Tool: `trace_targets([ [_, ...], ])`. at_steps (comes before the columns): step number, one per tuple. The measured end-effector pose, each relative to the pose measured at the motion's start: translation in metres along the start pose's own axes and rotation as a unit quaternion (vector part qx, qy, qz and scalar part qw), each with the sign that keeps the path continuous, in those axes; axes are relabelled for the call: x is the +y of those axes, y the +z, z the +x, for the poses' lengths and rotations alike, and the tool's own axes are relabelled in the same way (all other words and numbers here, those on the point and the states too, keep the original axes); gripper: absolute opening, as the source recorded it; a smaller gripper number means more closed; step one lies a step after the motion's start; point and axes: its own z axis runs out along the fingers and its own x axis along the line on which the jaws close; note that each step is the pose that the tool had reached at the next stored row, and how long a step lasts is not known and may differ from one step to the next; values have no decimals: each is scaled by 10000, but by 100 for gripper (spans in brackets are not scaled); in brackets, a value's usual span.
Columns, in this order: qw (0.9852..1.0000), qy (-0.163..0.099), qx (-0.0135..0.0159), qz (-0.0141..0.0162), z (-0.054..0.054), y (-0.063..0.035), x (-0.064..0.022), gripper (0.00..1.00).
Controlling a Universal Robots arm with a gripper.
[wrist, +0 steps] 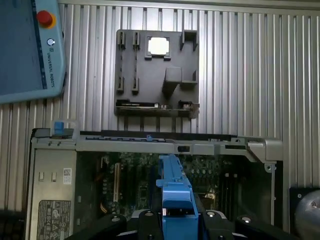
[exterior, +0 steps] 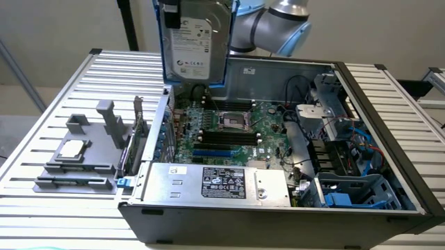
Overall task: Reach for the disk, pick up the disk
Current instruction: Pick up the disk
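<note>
The disk hangs upright in the air above the back left corner of the open computer case, its white label facing the exterior camera and the blue bracket running along its edges. The wrist view looks down the disk's blue bracket edge, which sits between my dark fingers. My gripper is shut on the disk, well clear of the motherboard below. The grey arm reaches in from behind the case.
The open computer case lies on a slatted metal table, with the motherboard exposed. A silver box with a black label fills its front. A grey fixture carrying a small square chip stands at the exterior view's left. A teach pendant lies on the table.
</note>
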Motion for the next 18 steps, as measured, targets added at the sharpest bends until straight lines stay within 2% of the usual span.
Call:
trace_targets([
  [18,10000,0,0,0,365,-4,-814,33],
])
